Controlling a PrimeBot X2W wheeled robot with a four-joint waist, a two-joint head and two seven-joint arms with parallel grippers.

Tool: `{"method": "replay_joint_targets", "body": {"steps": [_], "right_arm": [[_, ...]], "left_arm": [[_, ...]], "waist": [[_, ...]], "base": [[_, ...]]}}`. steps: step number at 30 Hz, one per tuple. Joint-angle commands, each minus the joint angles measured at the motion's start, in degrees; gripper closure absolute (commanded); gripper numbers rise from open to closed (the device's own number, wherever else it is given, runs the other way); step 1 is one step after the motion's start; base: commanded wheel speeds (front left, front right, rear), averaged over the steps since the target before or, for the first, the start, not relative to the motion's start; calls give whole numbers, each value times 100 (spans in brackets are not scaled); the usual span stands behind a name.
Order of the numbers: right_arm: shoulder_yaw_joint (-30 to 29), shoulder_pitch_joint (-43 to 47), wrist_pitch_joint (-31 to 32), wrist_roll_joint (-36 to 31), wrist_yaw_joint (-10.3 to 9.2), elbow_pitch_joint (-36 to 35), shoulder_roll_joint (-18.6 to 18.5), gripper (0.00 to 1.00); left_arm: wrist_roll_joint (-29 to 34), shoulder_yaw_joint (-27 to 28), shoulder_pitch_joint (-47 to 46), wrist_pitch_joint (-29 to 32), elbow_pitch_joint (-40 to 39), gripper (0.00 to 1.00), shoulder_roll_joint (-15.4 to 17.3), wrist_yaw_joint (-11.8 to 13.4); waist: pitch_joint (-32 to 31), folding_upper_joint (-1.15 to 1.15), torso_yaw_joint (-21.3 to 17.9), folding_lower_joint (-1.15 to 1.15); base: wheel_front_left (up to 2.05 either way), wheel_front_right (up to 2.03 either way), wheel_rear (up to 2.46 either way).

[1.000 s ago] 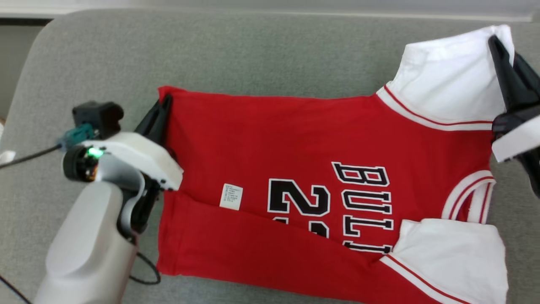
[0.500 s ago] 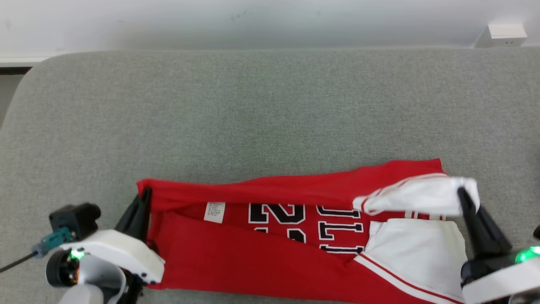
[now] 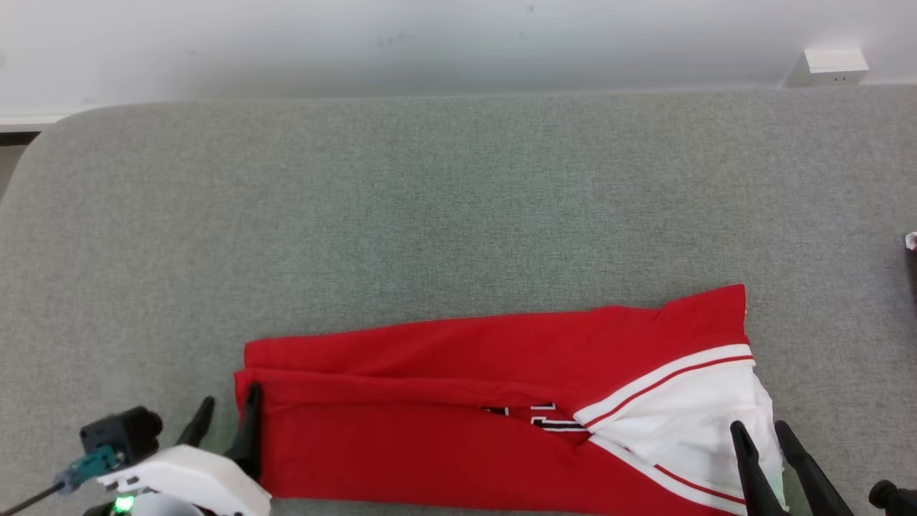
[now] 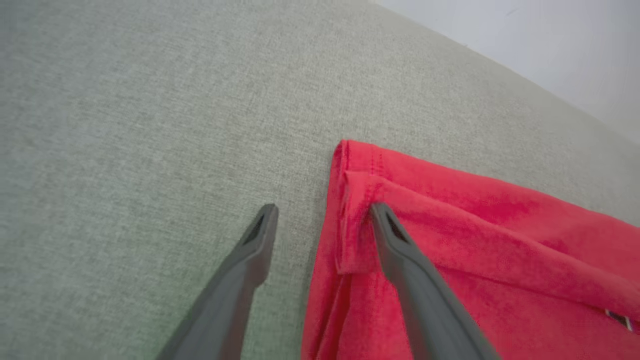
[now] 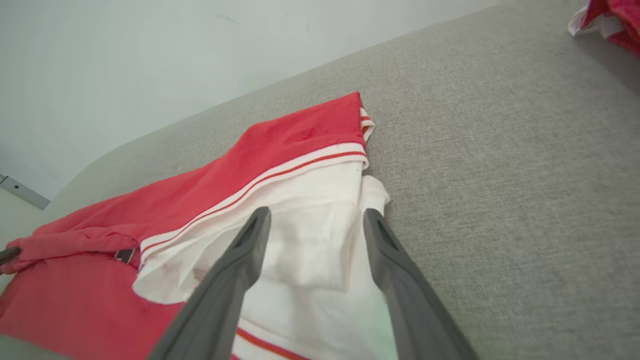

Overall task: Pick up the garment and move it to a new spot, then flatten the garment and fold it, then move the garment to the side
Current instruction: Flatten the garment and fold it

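Observation:
The red and white garment (image 3: 458, 401), a jersey with black lettering, lies folded lengthwise into a long band on the grey cushion (image 3: 430, 215); its white sleeve (image 3: 688, 423) is at the right end. My left gripper (image 3: 229, 416) stands open at the band's left hem (image 4: 350, 210), one finger over the cloth, the other over bare cushion. At the sleeve end my right gripper (image 3: 759, 437) is open too, its fingers (image 5: 250, 250) spread above the white sleeve (image 5: 310, 250) with nothing pinched. The lettering is mostly covered by the folded-over top layer.
A pale wall runs behind the cushion, with a white socket box (image 3: 827, 66) at upper right. Another red and white cloth (image 5: 607, 20) lies at the cushion's far right edge. Bare cushion stretches behind the garment.
The far edge of the jersey has been brought over toward me and laid down, covering the lettering. Both grippers have let go and opened. The camera has tilted up.

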Motion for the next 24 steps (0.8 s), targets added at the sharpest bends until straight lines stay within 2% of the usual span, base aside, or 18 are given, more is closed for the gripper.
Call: {"method": "replay_joint_targets", "body": {"steps": [1,7,11,18,24], "right_arm": [[-16,138,-68,-125,-14,-160,9,0],[-323,316,-172,-695,-14,-940,18,0],[-658,129,-43,-1157,-14,-1415,82,0],[-858,-244,330,-1521,-14,-1605,98,0],[-897,-201,447,-1562,-14,-1537,164,0]], "left_arm": [[-56,86,148,-197,-5,0,-13,19],[509,250,393,-1089,-541,0,-1,387],[1130,79,325,-1393,-990,0,92,679],[1775,-360,176,-1236,-1389,0,219,835],[1850,-505,143,-1118,-1331,0,209,881]], "waist": [[-34,0,-26,1],[-131,0,-76,1],[-211,0,-63,1],[-336,0,-39,1],[-392,0,19,1]], "base": [[0,0,0],[0,0,0],[0,0,0],[0,0,0],[0,0,0]]}}
